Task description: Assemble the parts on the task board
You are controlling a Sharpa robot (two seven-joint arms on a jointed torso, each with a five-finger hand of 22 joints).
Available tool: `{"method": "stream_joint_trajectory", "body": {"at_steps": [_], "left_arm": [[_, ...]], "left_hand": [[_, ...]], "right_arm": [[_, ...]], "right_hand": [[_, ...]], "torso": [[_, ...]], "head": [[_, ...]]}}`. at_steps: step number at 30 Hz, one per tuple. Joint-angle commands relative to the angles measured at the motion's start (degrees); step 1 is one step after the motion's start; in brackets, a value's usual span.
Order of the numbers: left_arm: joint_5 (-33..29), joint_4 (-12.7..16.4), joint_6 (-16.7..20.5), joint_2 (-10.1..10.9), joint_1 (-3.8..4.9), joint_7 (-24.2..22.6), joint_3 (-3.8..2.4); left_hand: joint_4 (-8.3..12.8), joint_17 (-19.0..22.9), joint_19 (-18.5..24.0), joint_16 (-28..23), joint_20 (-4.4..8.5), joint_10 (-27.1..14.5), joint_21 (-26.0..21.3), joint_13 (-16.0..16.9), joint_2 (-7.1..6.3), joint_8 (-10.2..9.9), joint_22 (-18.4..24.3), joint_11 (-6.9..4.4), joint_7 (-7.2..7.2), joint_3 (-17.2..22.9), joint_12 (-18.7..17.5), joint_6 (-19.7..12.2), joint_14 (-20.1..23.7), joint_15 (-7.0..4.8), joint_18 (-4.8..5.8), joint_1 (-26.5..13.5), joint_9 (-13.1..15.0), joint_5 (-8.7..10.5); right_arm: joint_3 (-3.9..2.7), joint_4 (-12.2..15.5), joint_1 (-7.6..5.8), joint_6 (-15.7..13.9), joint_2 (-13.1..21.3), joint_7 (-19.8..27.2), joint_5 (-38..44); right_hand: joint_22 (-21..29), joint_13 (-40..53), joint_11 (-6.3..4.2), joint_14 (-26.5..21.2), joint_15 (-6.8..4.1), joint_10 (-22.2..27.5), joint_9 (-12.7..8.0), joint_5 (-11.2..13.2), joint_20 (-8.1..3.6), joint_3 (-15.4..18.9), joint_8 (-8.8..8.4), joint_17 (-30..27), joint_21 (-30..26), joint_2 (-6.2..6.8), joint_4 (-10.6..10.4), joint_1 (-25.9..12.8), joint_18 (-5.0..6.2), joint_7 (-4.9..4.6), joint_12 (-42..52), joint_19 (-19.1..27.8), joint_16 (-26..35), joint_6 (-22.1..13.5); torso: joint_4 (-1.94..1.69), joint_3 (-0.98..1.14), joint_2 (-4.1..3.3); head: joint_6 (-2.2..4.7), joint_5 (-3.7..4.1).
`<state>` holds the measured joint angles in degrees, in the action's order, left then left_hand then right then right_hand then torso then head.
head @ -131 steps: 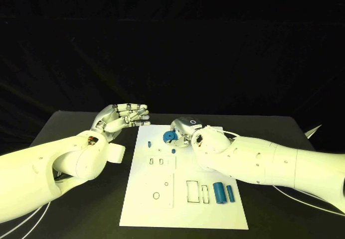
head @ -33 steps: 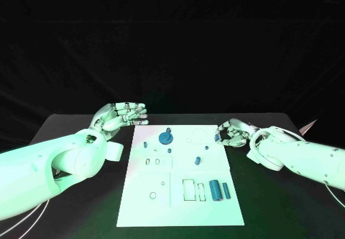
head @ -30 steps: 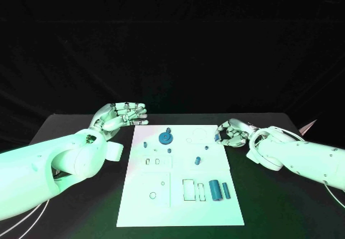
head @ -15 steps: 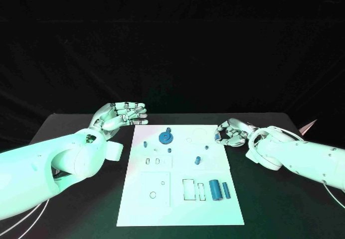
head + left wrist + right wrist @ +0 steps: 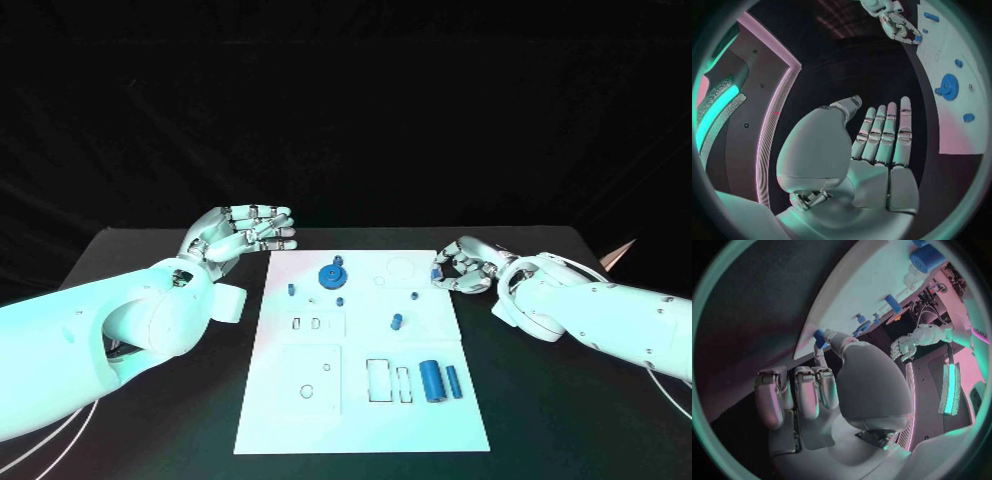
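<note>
The white task board (image 5: pixel 332 400) lies in the middle of the black table. A blue round disc (image 5: pixel 333 275) sits on its far part and appears again in the left wrist view (image 5: pixel 949 86). Small blue pegs (image 5: pixel 397 322) stand mid-board. Two blue cylinders (image 5: pixel 436 383) lie near the right edge. My right hand (image 5: pixel 464 266) rests at the board's far right edge and pinches a small blue part (image 5: pixel 437 271) between thumb and finger (image 5: pixel 820 337). My left hand (image 5: pixel 242 233) hovers off the board's far left corner, holding nothing, with its fingers (image 5: pixel 882 135) stretched out.
Bare black table (image 5: pixel 577 420) lies on both sides of the board. Empty outlined slots (image 5: pixel 381 381) and holes (image 5: pixel 309 391) mark the near half of the board. White cables (image 5: pixel 58 450) trail at the near left.
Since the oldest frame my right hand has left the blue disc on the board and drawn back to the right edge. Over the last second both hands stay almost still.
</note>
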<state>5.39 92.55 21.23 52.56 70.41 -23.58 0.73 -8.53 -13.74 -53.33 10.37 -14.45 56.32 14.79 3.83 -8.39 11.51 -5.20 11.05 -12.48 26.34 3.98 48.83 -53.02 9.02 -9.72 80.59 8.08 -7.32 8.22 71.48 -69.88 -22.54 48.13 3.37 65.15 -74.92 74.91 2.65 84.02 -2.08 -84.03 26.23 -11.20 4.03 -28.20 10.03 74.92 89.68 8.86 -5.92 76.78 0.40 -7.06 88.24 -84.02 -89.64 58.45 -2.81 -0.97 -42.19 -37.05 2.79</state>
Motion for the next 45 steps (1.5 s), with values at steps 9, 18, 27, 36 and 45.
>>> {"method": "stream_joint_trajectory", "body": {"at_steps": [9,18,27,36,45], "left_arm": [[0.1,-0.1,-1.0,0.0,0.02,-0.3,-0.03],[0.1,-0.4,-0.9,0.0,0.02,-0.2,-0.02],[-0.1,-1.3,-0.7,-0.6,0.01,-0.2,0.02],[-0.1,-2.4,-0.8,-1.9,-0.02,-0.1,0.19],[-0.1,-3.4,-0.7,-3.1,-0.07,-0.1,0.33]], "left_hand": [[0.3,-0.1,-0.2,-0.4,0.13,-0.2,0.2,0.0,-0.21,-0.3,0.1,0.12,-1.37,0.0,-0.3,-0.4,0.3,-0.06,-0.65,0.4,0.0,0.23],[0.3,-0.1,-0.2,-0.4,0.13,-0.2,0.2,0.0,-0.21,-0.3,0.1,0.12,-1.37,0.0,-0.3,-0.4,0.3,-0.06,-0.65,0.4,0.0,0.23],[0.5,-0.2,-0.1,-0.5,0.11,-0.2,0.3,0.0,-0.2,-0.3,0.1,0.13,-1.38,0.1,-0.3,-0.4,0.3,-0.05,-0.66,0.3,0.0,0.23],[0.6,-0.3,-0.1,-0.6,0.1,-0.2,0.3,0.0,-0.19,-0.3,0.1,0.13,-1.39,0.2,-0.3,-0.4,0.3,-0.05,-0.66,0.2,0.0,0.24],[0.5,-0.3,-0.1,-0.6,0.1,-0.1,0.3,0.0,-0.19,-0.2,0.1,0.13,-1.41,0.1,-0.3,-0.4,0.3,-0.05,-0.66,0.2,0.0,0.25]], "right_arm": [[-0.05,2.5,-0.05,-7.2,0.8,-1.7,1.3],[-0.24,11.5,-2.03,-10.0,3.0,-7.6,3.0],[-0.17,21.5,-2.05,-12.0,-1.0,-18.3,9.9],[0.24,25.1,0.02,-11.7,-7.2,-23.4,16.9],[0.51,23.8,2.49,-9.7,-11.6,-26.4,20.1]], "right_hand": [[-15.1,14.1,-0.71,6.0,-0.47,-5.0,1.2,0.0,-0.52,-1.3,0.86,15.1,0.3,-2.08,0.6,0.3,-0.4,0.55,0.4,-6.0,-0.4,0.5],[-15.1,14.0,-0.66,6.0,-0.19,-5.0,1.3,-0.2,-0.39,-1.4,0.93,15.1,0.3,-1.99,0.7,-0.2,-0.4,0.41,0.4,-6.0,-0.4,0.2],[-15.1,13.9,-0.58,6.0,0.01,-4.8,1.5,-0.2,-0.22,-1.6,0.99,15.1,0.3,-2.08,0.5,-0.9,-0.4,0.33,0.2,-6.0,-0.4,0.0],[-15.1,13.8,-0.57,6.0,0.09,-4.8,1.5,-0.5,-0.13,-1.7,1.0,15.1,0.3,-2.02,0.6,-1.3,-0.4,0.31,0.1,-6.0,-0.4,-0.2],[-15.1,13.8,-0.52,6.0,0.15,-4.8,1.6,-0.7,-0.06,-1.8,1.0,15.1,0.3,-1.93,0.6,-1.7,-0.4,0.25,0.1,-6.0,-0.4,-0.4]], "torso": [[0.09,0.01,0.08],[0.18,-0.15,0.27],[0.31,-0.19,0.61],[0.17,-0.56,1.51],[0.26,-0.9,2.1]], "head": [[0.01,-0.12],[0.15,-0.25],[-0.15,-1.68],[-1.18,-2.53],[-2.38,-3.73]]}}
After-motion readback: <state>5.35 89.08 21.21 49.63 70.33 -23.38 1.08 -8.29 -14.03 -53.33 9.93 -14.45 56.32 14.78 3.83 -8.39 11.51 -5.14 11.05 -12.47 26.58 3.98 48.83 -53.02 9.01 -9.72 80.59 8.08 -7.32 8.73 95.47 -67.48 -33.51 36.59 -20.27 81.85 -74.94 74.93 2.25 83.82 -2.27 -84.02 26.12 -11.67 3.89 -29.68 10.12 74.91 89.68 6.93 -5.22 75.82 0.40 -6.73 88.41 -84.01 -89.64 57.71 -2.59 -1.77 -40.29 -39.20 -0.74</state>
